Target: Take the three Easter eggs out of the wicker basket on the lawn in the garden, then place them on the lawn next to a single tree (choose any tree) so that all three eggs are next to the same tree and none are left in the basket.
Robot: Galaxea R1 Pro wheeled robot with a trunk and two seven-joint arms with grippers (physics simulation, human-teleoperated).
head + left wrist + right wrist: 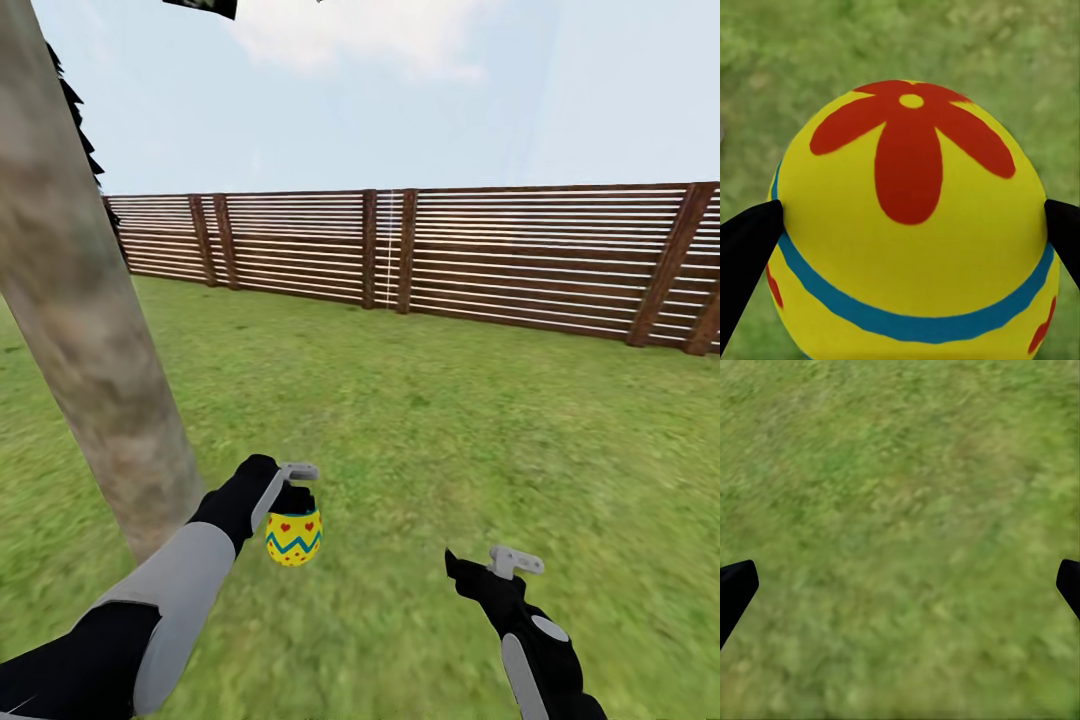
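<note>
A yellow Easter egg (294, 538) with a blue zigzag band and red hearts hangs below my left gripper (297, 512), which is shut on it above the lawn (430, 420). In the left wrist view the egg (911, 225) shows a red flower mark, with black fingertips (746, 247) pressed on both its sides. The tree (85, 300), a thick grey-beige leaning trunk, stands just left of that hand. My right gripper (485, 570) hovers open over bare grass (900, 532) to the right. The wicker basket is out of view.
A brown slatted wooden fence (450, 250) runs across the far end of the grass. A dark spiky tree (80, 130) peeks from behind the trunk at left. Open lawn stretches ahead and to the right.
</note>
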